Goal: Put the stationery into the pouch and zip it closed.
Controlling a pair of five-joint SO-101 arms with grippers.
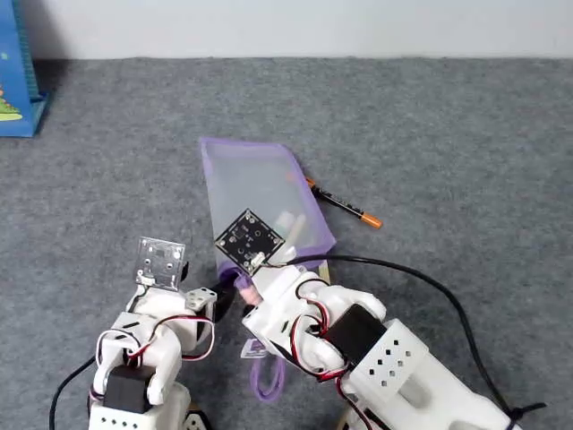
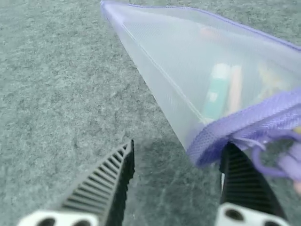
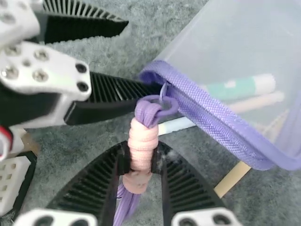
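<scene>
The pouch lies mid-table, stationery inside, a pen just right of it. At its near end, the left gripper straddles the corner; the right gripper pinches the zip cord.

There is one purple mesh pouch and one black pen with orange ends. In the pouch I can count at least two sticks: one teal-and-white stick and one cream stick. There is one zip cord. There are two end effectors, the left end effector and the right end effector. There is one blue box.
</scene>
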